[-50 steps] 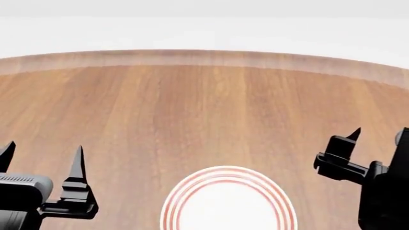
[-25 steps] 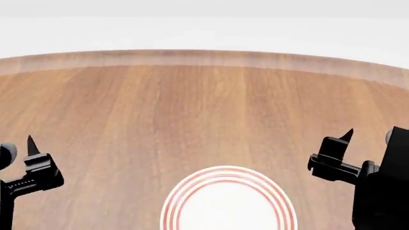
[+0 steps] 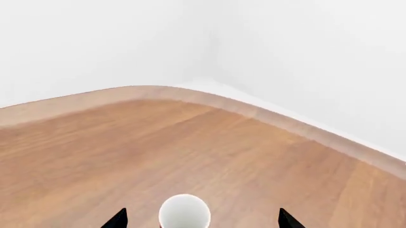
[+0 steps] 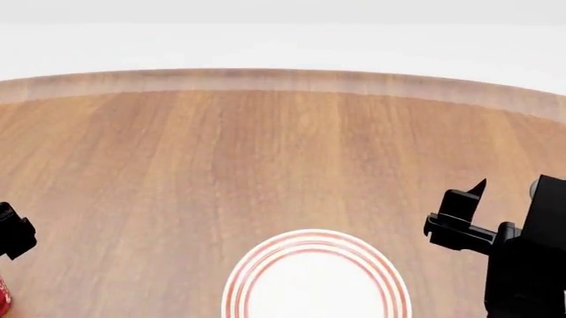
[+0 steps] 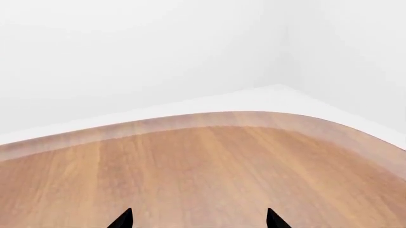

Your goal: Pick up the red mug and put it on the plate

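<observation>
I see the mug (image 3: 184, 212) in the left wrist view as a round white opening looking straight up at the camera, so it stands upright with its long axis vertical. Only the rim and white inside show there; I cannot make out the handle or which way it points. In the head view just a red sliver of it (image 4: 4, 295) shows at the lower left corner of the table (image 4: 265, 159), well to the left of the plate (image 4: 314, 275).

My left gripper (image 3: 200, 219) hangs over the mug, pointing down toward it, with its two black fingertips (image 3: 117, 218) spread wide on either side of the rim and clear of it. From the head view only a black piece of that gripper (image 4: 13, 235) shows at the left edge, just above the red sliver.

My right gripper (image 5: 198, 219) sits out at the right of the plate, apart from it, tips spread wide over bare wood with nothing between them.

The plate is white with red rings at its rim, lying flat at the near edge of the table, partly cut off by the frame.
</observation>
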